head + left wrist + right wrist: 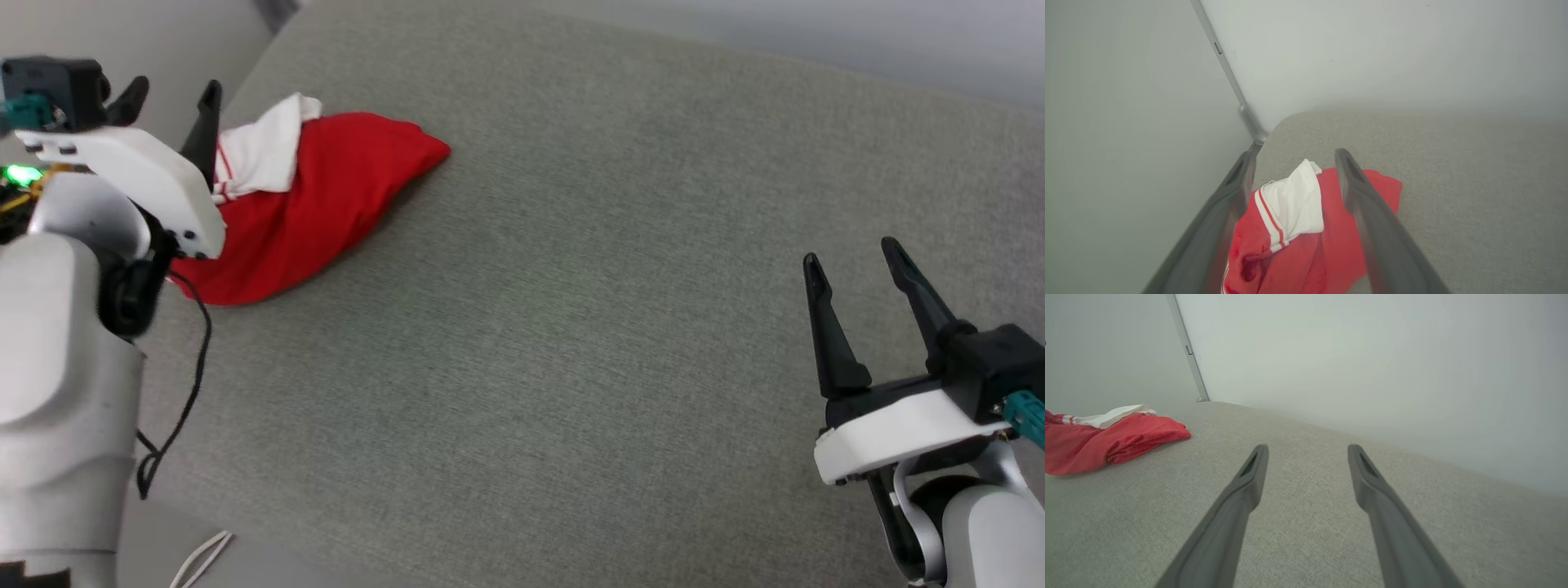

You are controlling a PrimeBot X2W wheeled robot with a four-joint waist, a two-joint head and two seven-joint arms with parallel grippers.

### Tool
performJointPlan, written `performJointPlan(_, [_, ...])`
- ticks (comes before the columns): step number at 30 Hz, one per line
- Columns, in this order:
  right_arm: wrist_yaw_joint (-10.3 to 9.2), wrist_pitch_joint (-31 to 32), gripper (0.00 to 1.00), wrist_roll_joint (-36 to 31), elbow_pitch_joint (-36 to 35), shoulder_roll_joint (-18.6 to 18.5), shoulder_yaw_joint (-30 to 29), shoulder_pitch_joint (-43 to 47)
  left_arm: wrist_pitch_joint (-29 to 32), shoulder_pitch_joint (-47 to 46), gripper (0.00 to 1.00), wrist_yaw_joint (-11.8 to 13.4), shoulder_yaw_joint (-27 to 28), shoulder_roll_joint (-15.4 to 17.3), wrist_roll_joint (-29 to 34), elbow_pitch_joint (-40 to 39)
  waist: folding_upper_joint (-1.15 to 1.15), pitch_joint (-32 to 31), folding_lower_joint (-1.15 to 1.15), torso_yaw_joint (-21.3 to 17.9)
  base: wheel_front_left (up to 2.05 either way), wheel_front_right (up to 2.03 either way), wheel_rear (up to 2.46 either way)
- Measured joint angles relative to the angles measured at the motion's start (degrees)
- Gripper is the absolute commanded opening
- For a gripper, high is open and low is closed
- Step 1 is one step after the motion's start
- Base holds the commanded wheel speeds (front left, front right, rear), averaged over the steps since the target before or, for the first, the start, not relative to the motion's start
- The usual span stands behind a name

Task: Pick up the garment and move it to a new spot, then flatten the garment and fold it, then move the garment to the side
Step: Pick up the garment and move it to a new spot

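Pick-up pending: advise a deep pinch through the bunched layers of the garment (326,196) before lifting. Right end effector (850,251): spread wide, empty, over the grey surface (571,343), well apart. Left end effector (176,84): spread wide, angled down over the garment, bunched at the far left corner

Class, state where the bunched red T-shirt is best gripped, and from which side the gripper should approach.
Probably the white sleeve, folded up on top of the garment: it forms a raised ridge that fingers can straddle. Come from above with the left gripper, which is open and aimed at it.
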Motion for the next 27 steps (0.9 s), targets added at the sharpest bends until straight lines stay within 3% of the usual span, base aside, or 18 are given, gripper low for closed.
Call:
performJointPlan(7, [0.00,-0.7,1.00,-0.1,-0.4,0.0,0.1,-3.5,17.4,-7.5,1.00,-0.1,-6.5,8.8,-7.6,9.2,0.00,7.4,0.00,-5.4,0.00,0.00,0.00])
performJointPlan(12, [0.00,-1.7,1.00,0.1,0.3,0.1,0.2,-4.9,26.5,-8.1,1.00,-0.1,-7.6,12.6,-13.6,16.5,0.00,11.8,0.00,-8.9,0.00,0.00,0.00])
performJointPlan(19, [0.00,-2.4,1.00,0.1,0.7,0.2,-0.1,-6.2,30.0,-8.9,1.00,-0.1,-7.3,14.5,-16.3,22.2,0.00,16.0,0.00,-11.9,0.00,0.00,0.00])
performJointPlan(20, [0.00,-2.4,1.00,0.1,0.9,0.2,-0.1,-6.3,30.1,-9.1,0.80,-0.1,-7.2,14.6,-16.7,22.8,0.00,16.3,0.00,-12.1,0.00,0.00,0.00])
performJointPlan(22, [0.00,-2.4,1.00,0.1,1.0,0.2,-0.2,-6.5,28.7,-9.5,0.00,-0.1,-7.4,15.0,-16.5,23.1,0.00,16.8,0.00,-12.4,0.00,0.00,0.00])
performJointPlan(27, [0.00,-2.4,1.00,0.1,1.7,0.3,-0.4,-7.0,23.9,-10.5,0.00,0.0,-8.7,14.2,-15.2,24.3,0.00,15.9,0.00,-11.9,0.00,0.00,0.00])
